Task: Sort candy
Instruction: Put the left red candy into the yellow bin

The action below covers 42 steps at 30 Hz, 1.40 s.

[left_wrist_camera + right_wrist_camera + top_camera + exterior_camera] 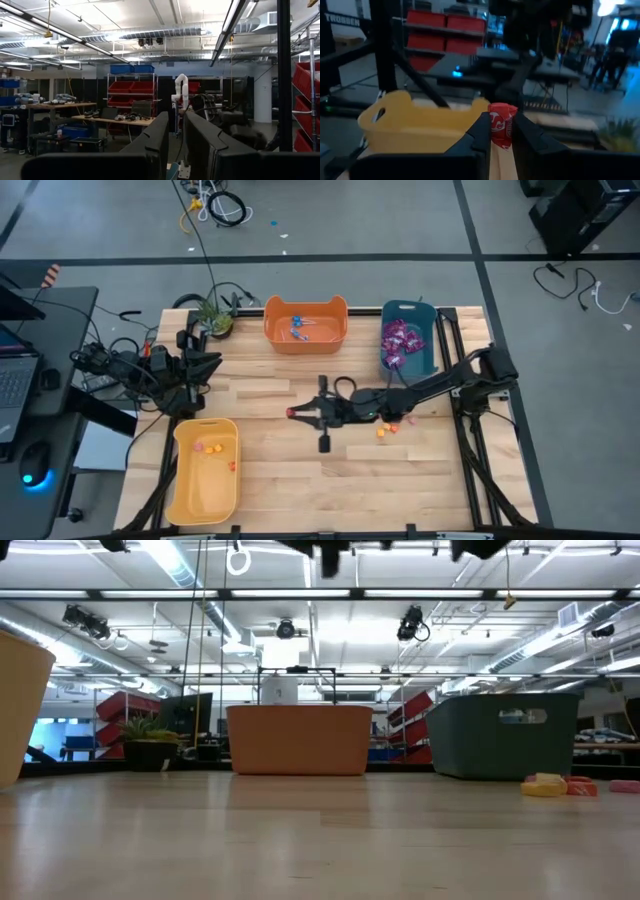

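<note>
From above, I see my left gripper (205,360) parked near the table's left edge, just past the yellow bin (205,470). That bin holds a few small red and pink candies (212,448). The left wrist camera looks out into the room, and its two fingers (155,135) stand a little apart with nothing between them.

Next comes the orange bin (305,323) at the far side, with blue lollipops (298,330) inside. The low camera shows only its wall (300,740), not what is in it.

In the middle of the wooden table (270,480), my right gripper (292,413) reaches out toward the yellow bin. From above I can only see a tiny red spot at its tip. The right wrist camera shows it much better: the fingers (481,131) pinch a red wrapped candy (501,125), with the yellow bin (415,122) ahead.

Further right, a few loose candies (388,428) lie on the table by the right arm. The low camera shows them as a yellow piece (545,784) and red and pink ones beside it.

Last is the teal bin (410,340), with purple packets (400,340) piled in it. The low camera sees only its dark side (505,735).
</note>
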{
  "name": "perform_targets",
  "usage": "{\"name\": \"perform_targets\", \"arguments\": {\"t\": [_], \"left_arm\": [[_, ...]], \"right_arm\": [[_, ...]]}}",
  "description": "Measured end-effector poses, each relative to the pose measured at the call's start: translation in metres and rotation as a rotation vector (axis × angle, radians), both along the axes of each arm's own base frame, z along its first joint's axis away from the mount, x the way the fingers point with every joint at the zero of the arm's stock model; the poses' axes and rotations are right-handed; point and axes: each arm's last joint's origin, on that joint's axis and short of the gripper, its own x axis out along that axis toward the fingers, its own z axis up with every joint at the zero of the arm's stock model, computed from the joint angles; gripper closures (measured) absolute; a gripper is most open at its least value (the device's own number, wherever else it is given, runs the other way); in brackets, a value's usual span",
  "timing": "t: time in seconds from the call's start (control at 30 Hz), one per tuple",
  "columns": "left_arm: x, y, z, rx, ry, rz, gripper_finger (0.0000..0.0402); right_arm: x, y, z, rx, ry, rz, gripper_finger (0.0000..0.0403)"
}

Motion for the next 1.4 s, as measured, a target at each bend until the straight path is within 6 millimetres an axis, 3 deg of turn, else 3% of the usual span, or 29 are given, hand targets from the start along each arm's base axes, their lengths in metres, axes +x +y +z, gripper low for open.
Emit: {"name": "perform_targets", "arguments": {"t": [0.23,0.4,0.97,1.4], "left_arm": [[0.000,0.000,0.000,0.000,0.000,0.000,0.0335],[0.000,0.000,0.000,0.000,0.001,0.000,0.0335],[-0.001,0.001,0.002,-0.011,-0.024,-0.001,0.0335],[-0.002,0.001,0.004,-0.022,-0.047,-0.001,0.0335]], "right_arm": [[0.034,0.002,0.015,-0.024,-0.051,0.056,0.0353],[0.053,0.002,0.012,-0.016,-0.060,0.093,0.0353],[0.122,0.004,-0.025,0.081,-0.060,0.178,0.0353],[0.158,-0.008,-0.052,0.170,-0.061,0.233,0.0354]]}}
